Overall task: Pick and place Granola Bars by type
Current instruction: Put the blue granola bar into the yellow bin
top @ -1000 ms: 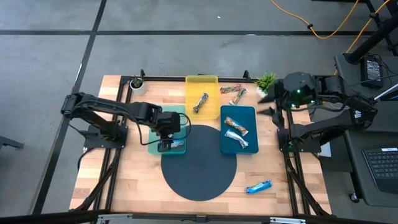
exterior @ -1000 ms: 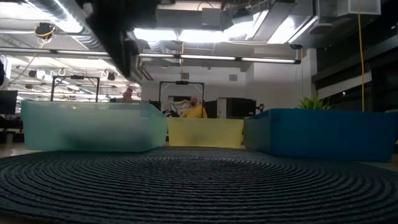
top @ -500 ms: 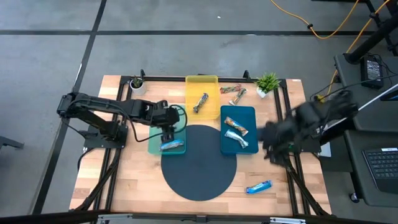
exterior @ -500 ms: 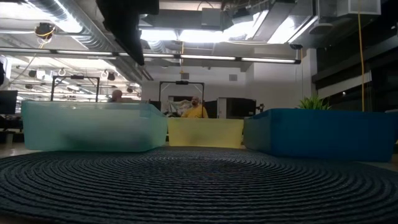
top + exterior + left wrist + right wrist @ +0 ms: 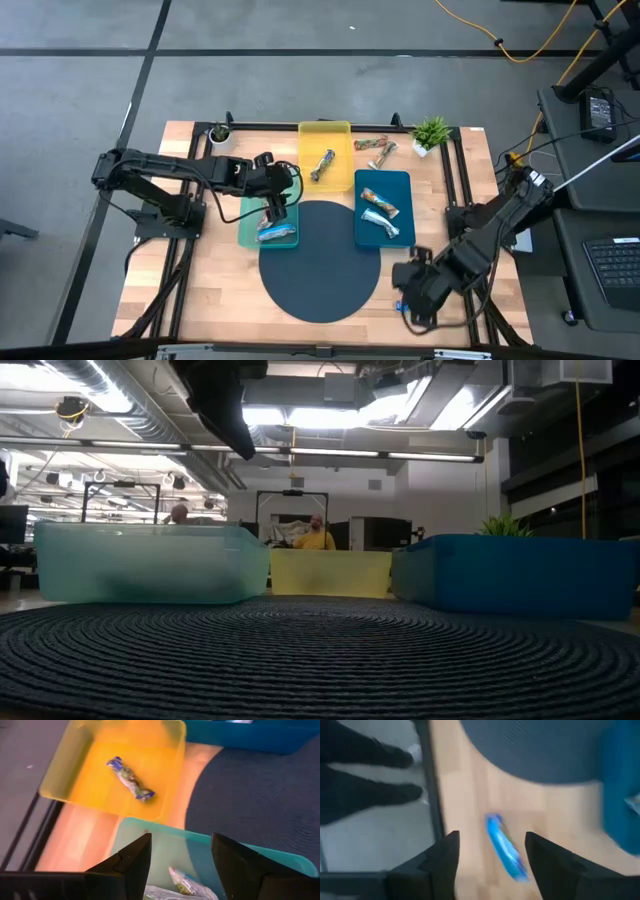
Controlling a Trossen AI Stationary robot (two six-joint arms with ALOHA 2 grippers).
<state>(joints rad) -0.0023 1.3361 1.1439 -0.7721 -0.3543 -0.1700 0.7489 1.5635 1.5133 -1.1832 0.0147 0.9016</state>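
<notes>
Right gripper [image 5: 490, 857], fingers spread and empty, lines up over the blue-white bar [image 5: 506, 847] to collect it; left gripper [image 5: 180, 857] hangs open and empty above the teal tray [image 5: 240, 855].

Obstacles: yellow tray [image 5: 325, 158], teal tray [image 5: 262, 212] and blue tray [image 5: 384, 208] are crowding the table [image 5: 220, 290] centre. Free room: round dark mat [image 5: 320, 262] and near-left corner are lying open.
</notes>
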